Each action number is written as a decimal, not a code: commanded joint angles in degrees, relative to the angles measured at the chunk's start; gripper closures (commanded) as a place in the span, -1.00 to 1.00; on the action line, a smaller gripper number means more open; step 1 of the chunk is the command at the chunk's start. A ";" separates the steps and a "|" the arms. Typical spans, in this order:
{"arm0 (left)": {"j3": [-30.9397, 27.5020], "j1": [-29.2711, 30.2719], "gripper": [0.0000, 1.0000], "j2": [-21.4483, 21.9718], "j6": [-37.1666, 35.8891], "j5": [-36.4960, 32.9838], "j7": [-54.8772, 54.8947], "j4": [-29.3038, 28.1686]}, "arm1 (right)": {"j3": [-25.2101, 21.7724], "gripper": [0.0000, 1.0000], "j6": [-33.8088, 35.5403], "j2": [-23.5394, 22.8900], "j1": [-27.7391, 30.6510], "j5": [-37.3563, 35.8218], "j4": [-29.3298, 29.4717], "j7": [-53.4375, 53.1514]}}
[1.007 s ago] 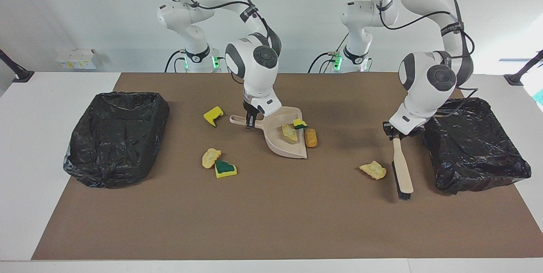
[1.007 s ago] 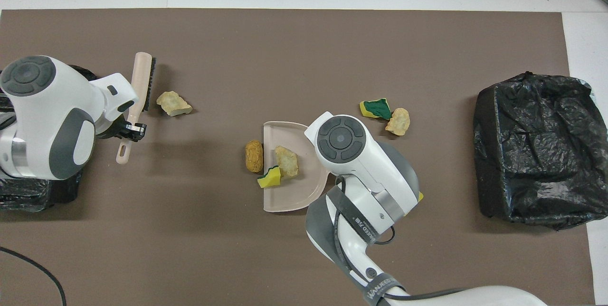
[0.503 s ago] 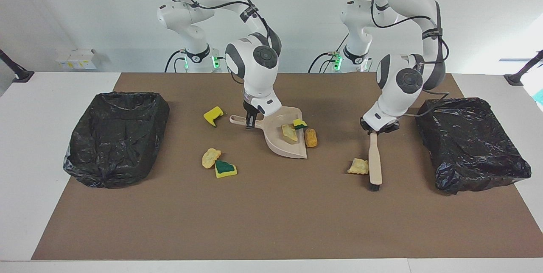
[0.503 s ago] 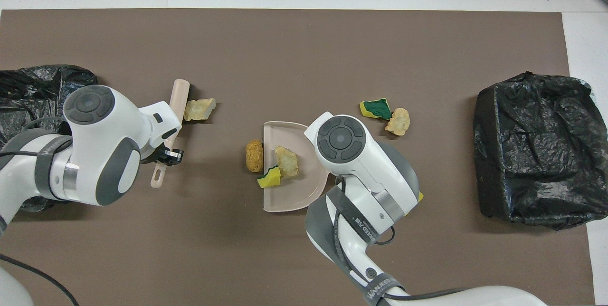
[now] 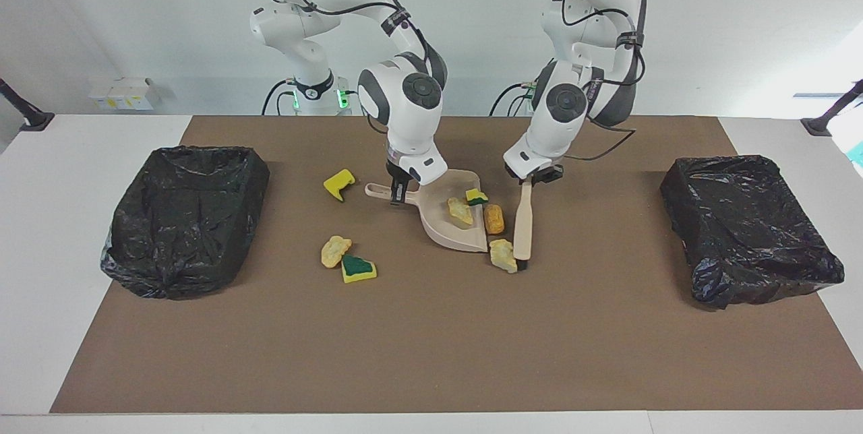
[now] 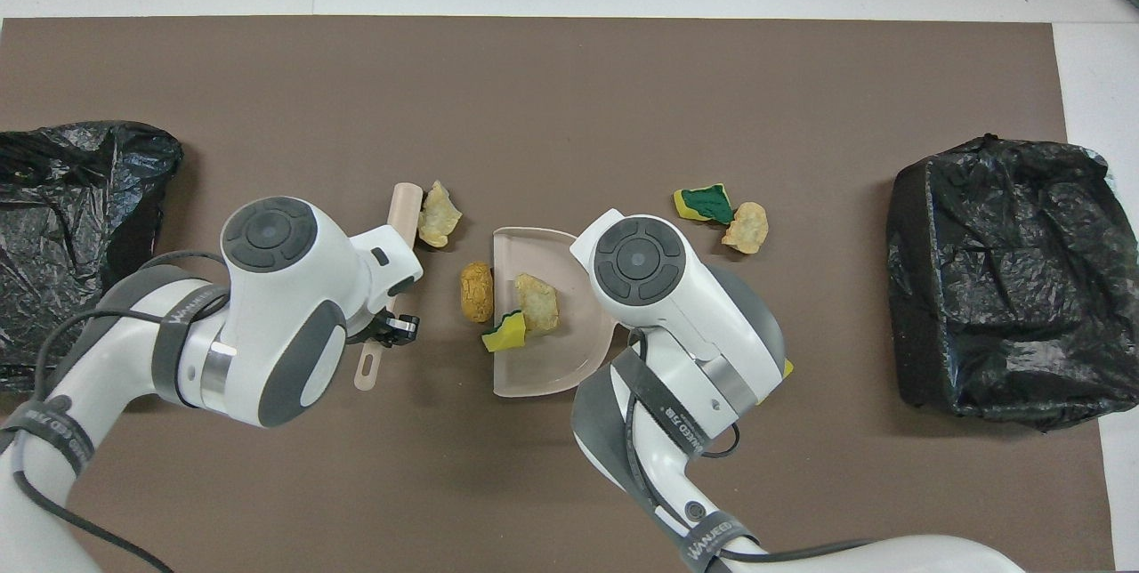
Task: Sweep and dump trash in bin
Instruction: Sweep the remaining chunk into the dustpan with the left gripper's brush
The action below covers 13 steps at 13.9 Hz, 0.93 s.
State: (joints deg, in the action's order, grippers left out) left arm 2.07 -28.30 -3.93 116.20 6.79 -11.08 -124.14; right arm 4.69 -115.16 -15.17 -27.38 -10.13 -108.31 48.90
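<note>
My right gripper (image 5: 398, 193) is shut on the handle of the beige dustpan (image 5: 441, 232), which rests flat mid-table. In the pan lie a tan scrap (image 5: 460, 210) and a yellow-green sponge bit (image 5: 477, 197). An orange lump (image 5: 494, 218) sits at the pan's open lip. My left gripper (image 5: 534, 179) is shut on the handle of the brush (image 5: 522, 225), whose bristle end pushes a tan scrap (image 5: 502, 255) toward the lip's corner. In the overhead view the brush head (image 6: 405, 208) touches that scrap (image 6: 439, 214); the right gripper hides under its wrist.
Loose trash lies toward the right arm's end: a yellow sponge bit (image 5: 338, 183), a tan scrap (image 5: 335, 250) and a green-faced sponge bit (image 5: 357, 267). Black-lined bins stand at the right arm's end (image 5: 185, 215) and the left arm's end (image 5: 748, 225) of the brown mat.
My left arm swept the brush from beside its bin toward the dustpan, pushing the tan scrap along toward the pan's lip. The right arm and dustpan stayed still.
</note>
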 commanded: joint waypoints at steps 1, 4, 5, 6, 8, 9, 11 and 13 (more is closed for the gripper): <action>-1.02 -4.39 1.00 2.78 -1.67 4.27 -0.87 -1.90 | 0.23 1.00 -2.18 -0.21 -0.04 -0.94 -0.77 -2.41; -1.02 -9.22 1.00 3.22 -2.47 7.53 -4.73 -1.37 | 0.23 1.00 -2.27 -0.21 -0.04 -0.94 -0.85 -2.41; -1.02 -10.28 1.00 3.14 -2.64 8.59 -6.31 -0.93 | 0.23 1.00 -2.35 -0.13 0.04 -0.94 -1.12 -2.50; -0.93 -10.64 1.00 3.22 -2.99 9.03 -6.76 -0.93 | 0.23 1.00 -2.35 -0.13 0.13 -0.94 -1.12 -2.41; -0.93 -10.90 1.00 3.31 -6.84 9.04 -6.24 -0.06 | 0.23 1.00 -2.35 -0.12 0.13 -0.94 -1.21 -2.41; -1.02 -10.64 1.00 3.66 -8.95 9.04 -5.63 0.91 | 0.23 1.00 -2.35 -0.04 0.13 -0.94 -1.12 -2.50; -1.28 -10.03 1.00 5.93 -12.65 9.04 -4.40 2.40 | 0.23 1.00 -2.27 -0.04 0.13 -0.94 -1.21 -2.50; -1.46 -9.32 1.00 8.22 -16.25 9.12 -3.34 2.50 | 0.23 1.00 -2.27 -0.04 0.13 -0.94 -1.21 -2.41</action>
State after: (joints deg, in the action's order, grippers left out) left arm 0.94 -38.37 0.70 103.77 14.98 -15.91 -121.45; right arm 4.63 -115.46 -15.21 -27.38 -10.13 -108.62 48.73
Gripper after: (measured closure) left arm 0.736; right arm 0.683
